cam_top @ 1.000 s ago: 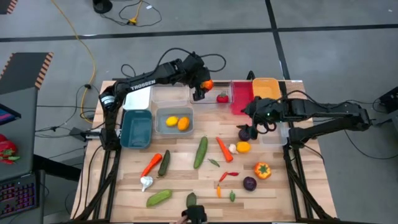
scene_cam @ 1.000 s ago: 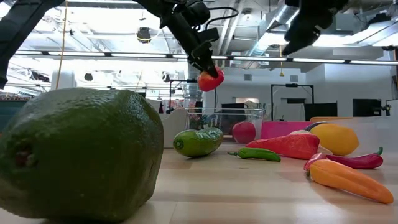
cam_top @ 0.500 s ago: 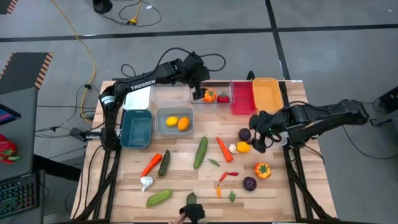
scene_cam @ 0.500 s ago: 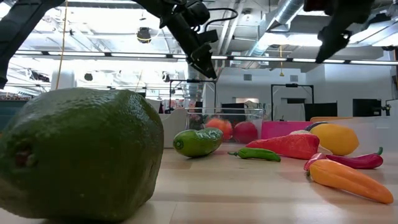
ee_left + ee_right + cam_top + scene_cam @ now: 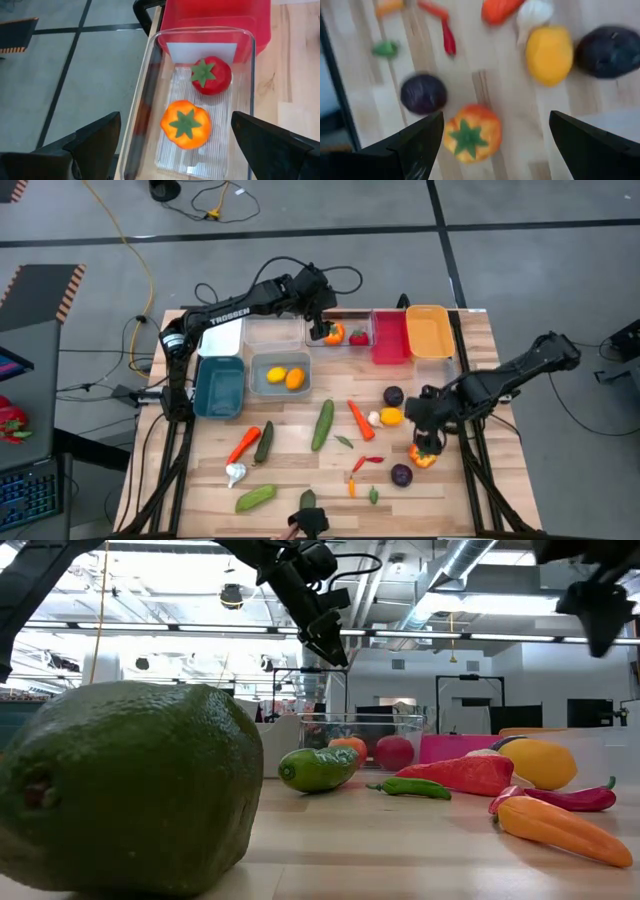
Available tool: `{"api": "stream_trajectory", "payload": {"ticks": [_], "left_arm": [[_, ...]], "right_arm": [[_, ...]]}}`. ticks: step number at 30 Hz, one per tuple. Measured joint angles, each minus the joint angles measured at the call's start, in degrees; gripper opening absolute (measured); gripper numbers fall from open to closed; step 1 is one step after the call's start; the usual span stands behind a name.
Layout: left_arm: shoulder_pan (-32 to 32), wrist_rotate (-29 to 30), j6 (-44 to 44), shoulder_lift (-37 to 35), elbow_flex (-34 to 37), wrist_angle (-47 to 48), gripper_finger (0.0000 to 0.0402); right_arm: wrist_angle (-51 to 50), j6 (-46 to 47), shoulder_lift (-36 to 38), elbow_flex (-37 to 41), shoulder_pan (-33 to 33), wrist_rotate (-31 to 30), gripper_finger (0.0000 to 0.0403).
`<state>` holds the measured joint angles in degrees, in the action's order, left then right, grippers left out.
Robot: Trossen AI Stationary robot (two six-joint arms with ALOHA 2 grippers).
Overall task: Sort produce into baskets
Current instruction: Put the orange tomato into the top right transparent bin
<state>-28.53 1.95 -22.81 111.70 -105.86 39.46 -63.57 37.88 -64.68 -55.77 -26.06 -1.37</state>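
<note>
An orange pepper (image 5: 186, 125) and a red tomato (image 5: 211, 75) lie on the floor of a clear basket (image 5: 145, 100) at the table's far edge. My left gripper (image 5: 322, 330) hangs open above that basket, with nothing between its fingers. My right gripper (image 5: 428, 442) stands open at the table's right, pointing steeply down over another orange pepper (image 5: 472, 132) that sits on the wood. Close around this pepper lie a purple ball (image 5: 423, 93), a lemon (image 5: 549, 54) and a dark purple ball (image 5: 612, 50).
White (image 5: 222, 338), teal (image 5: 220, 385), red (image 5: 390, 337) and orange (image 5: 430, 330) baskets line the far side. A grey-blue one (image 5: 280, 375) holds a lemon and an orange fruit. Cucumbers (image 5: 322, 425), carrots (image 5: 243, 445), garlic (image 5: 235, 473) and chillies (image 5: 372, 461) lie scattered on the wood. A big green fruit (image 5: 130, 785) sits at the near edge.
My left gripper has opened and let go of the orange pepper, which has fallen into the clear basket beside the red tomato. My right gripper has swung from the far right baskets toward the near edge, tipping steeply downward, and now hangs over the orange pepper on the table.
</note>
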Motion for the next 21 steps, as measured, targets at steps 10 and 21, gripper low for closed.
{"api": "stream_trajectory", "payload": {"ticks": [10,21], "left_arm": [[0.0,0.0,0.1,0.0,0.0,0.2,0.0367],[0.0,0.0,0.1,0.0,0.0,0.1,0.0367]], "right_arm": [[-1.7,-0.5,-7.0,0.0,-5.0,0.1,0.0390],[-1.8,1.1,-10.8,0.0,-4.9,5.9,0.0390]]}}
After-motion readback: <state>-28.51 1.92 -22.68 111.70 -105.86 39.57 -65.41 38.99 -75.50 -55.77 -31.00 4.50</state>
